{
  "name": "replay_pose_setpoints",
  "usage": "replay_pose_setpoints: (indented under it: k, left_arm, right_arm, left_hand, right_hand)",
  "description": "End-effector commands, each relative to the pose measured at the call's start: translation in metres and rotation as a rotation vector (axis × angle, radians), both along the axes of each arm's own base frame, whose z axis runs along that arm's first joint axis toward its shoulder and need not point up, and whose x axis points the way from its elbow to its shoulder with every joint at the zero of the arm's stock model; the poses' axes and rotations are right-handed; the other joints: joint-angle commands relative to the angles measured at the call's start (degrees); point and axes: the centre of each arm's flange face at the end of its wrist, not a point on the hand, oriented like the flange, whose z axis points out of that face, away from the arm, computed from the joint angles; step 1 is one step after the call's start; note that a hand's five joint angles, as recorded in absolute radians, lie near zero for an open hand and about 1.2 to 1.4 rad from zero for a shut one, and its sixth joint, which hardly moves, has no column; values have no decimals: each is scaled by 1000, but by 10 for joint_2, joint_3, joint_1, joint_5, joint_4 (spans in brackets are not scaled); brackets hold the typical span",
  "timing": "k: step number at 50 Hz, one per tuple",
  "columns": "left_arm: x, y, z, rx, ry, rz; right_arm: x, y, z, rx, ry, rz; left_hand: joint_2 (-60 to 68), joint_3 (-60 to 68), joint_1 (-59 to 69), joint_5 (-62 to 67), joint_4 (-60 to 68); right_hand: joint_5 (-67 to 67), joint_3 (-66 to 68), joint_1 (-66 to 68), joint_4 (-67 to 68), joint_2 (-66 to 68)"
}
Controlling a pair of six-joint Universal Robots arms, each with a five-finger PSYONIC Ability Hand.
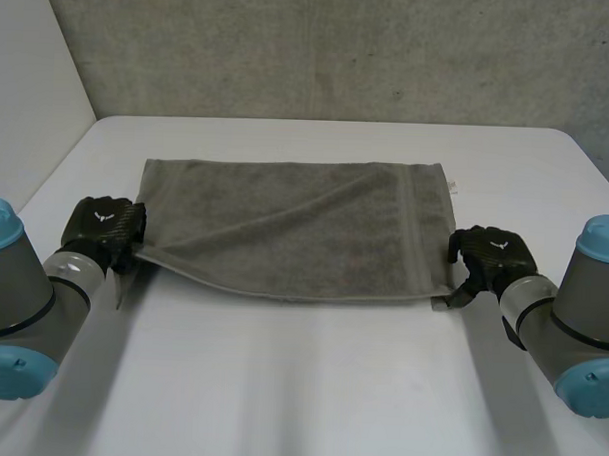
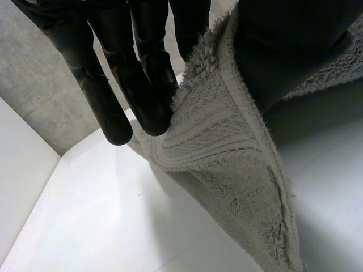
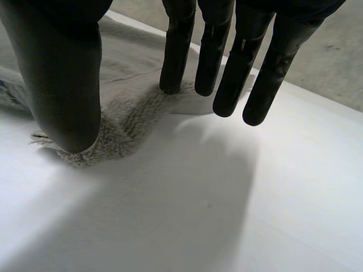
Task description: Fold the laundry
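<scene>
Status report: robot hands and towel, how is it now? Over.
Left robot hand pinches towel at near left corner, lifted. Right robot hand open, thumb on near right corner. Nothing in the way.

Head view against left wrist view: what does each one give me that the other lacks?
Head view: the whole grey towel spread on the white table, with the right hand at its near right corner. Left wrist view: up close, the left hand pinching the towel's lifted edge between fingers and thumb. Both: the towel, the table and the left hand at the towel's near left corner.
</scene>
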Motion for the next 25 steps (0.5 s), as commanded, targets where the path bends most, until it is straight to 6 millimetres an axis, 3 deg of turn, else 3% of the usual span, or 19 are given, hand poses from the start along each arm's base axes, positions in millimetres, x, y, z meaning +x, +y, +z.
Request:
replay_pose_setpoints:
  k: [1,8,25]
  left_arm:
    - [0,0,0,-1,0,0]
    - [0,0,0,-2,0,0]
    - [0,-1,-1,-2,0,0]
  right_arm:
    - [6,4,3,0,-16,10]
    - [20,12,-3,42,-70,94]
    - [21,9,-7,58,-101,82]
  left_hand:
    - [102,103,116,118,102]
    - [102,103,116,118,102]
    - [102,103,116,118,102]
  right_hand:
    - [3,-1,-3,1,5]
    - [-39,-43,-45,-41,-37]
    - [-7,-11,-13,-9,-5]
